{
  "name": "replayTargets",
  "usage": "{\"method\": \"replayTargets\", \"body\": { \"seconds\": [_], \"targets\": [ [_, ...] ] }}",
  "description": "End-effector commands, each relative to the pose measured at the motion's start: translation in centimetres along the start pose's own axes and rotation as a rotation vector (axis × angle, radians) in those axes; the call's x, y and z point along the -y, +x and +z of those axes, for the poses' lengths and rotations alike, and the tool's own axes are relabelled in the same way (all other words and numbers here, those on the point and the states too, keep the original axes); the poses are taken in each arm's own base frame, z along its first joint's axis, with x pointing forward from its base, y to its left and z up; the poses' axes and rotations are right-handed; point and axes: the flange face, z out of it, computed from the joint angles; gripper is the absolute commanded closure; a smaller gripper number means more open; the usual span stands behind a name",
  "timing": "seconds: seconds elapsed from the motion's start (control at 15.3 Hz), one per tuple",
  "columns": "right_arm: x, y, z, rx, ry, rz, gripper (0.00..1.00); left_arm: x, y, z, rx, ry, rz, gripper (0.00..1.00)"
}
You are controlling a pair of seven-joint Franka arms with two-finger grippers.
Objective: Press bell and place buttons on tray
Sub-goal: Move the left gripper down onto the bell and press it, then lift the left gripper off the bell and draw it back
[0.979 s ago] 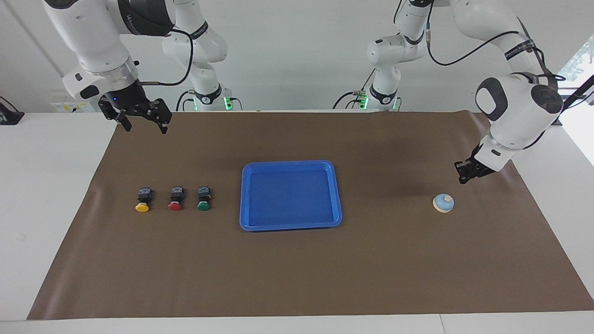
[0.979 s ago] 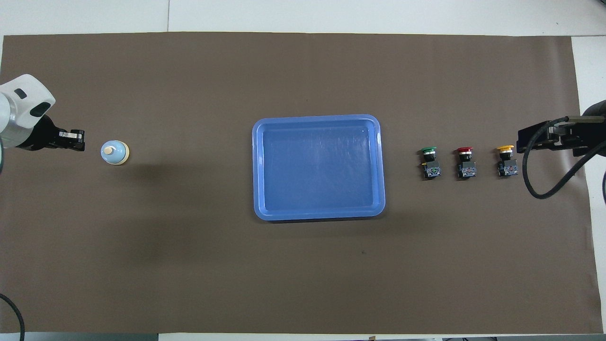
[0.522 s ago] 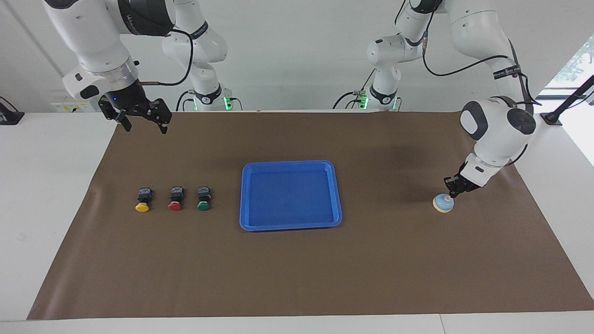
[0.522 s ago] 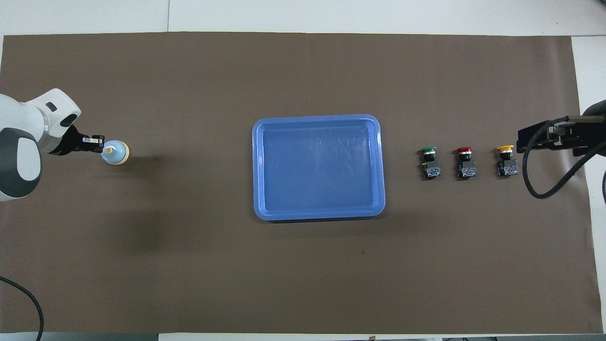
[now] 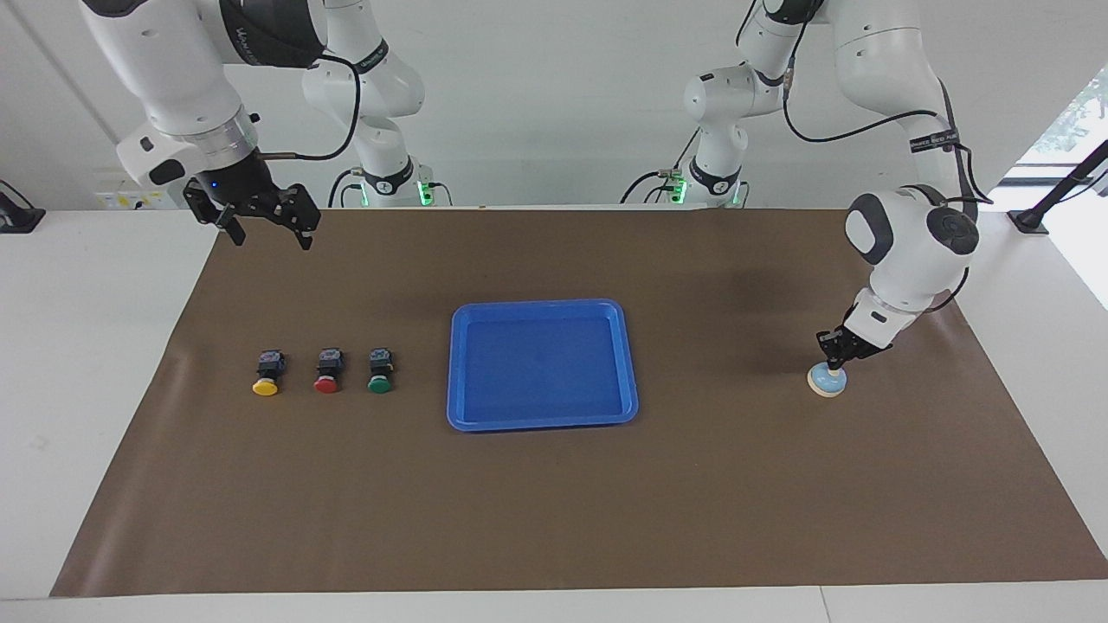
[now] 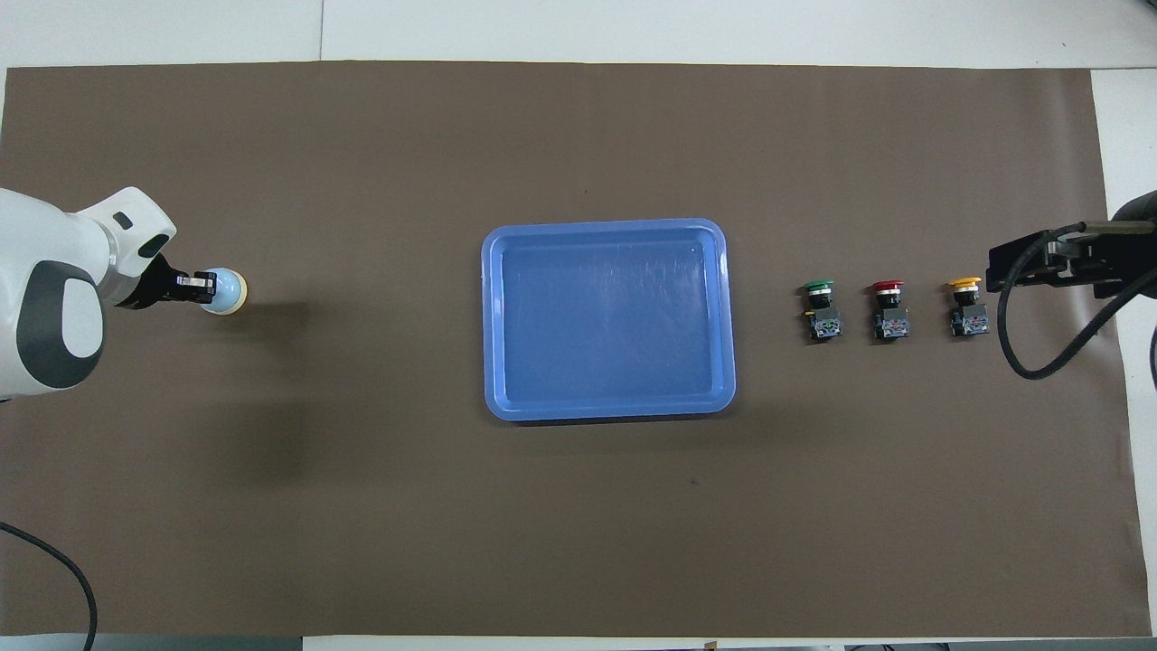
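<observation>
Bell (image 5: pixel 827 380) first: you find it on the brown mat (image 5: pixel 554 519) toward the left arm's end of the table, well apart from the tray (image 5: pixel 627 363). The left gripper (image 5: pixel 836 355) stands right on its top, fingertips down where the knob sits, so you are in the pressing step. Those fingers are together. Whether the knob is actually pushed down is not readable, so judge the press by the contact alone.

Once the press is done, you need to lift that gripper straight up so the bell is not dragged sideways. After that the work passes to the buttons (image 5: pixel 326 372). Yellow, red and green, they lie in a row beside the tray, toward the right arm's end, none of them on it yet. The tray itself lies at the middle of the mat.

The right gripper (image 5: pixel 260 227) waits in the air with its fingers spread apart, holding nothing. It has to come down over a cap before closing.

The facing view gives you height: fingertips meeting the bell, and the right gripper raised clear of the mat. The overhead view (image 6: pixel 195 287) hides the knob under the left gripper, but shows the buttons' (image 6: pixel 889 312) spacing and that each lies on its side, cap pointing away from the robots.
</observation>
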Motion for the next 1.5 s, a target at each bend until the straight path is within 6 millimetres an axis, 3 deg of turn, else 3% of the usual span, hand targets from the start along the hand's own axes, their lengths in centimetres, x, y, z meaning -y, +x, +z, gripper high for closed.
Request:
{"method": "replayTargets", "body": {
  "seconds": [0.0,0.2,0.39,0.59,0.78,0.98,1.44],
  "targets": [
    [-0.3,-0.3,-0.4,0.005,-0.016,-0.011,0.00,0.1,0.8,-2.7,0.063,-0.009,0.018,1.00],
    [-0.3,-0.3,-0.4,0.005,-0.016,-0.011,0.00,-1.2,1.7,-7.2,0.115,-0.016,0.036,0.99],
    [-0.3,-0.3,-0.4,0.005,-0.016,-0.011,0.00,-3.4,0.7,-10.1,0.158,-0.015,0.063,0.00],
    [-0.3,-0.3,-0.4,0.005,-0.016,-0.011,0.00,-4.0,-1.4,-15.5,0.166,-0.007,0.060,0.00],
    [-0.3,-0.3,-0.4,0.005,-0.016,-0.010,0.00,-4.7,-3.4,-19.1,0.168,-0.004,0.018,0.00],
    [-0.3,-0.3,-0.4,0.005,-0.016,-0.011,0.00,-6.4,-4.9,-20.1,0.222,-0.001,-0.026,0.00],
    [-0.3,-0.3,-0.4,0.005,-0.016,-0.010,0.00,-7.2,-5.9,-20.9,0.239,-0.001,-0.017,0.00]
  ]
}}
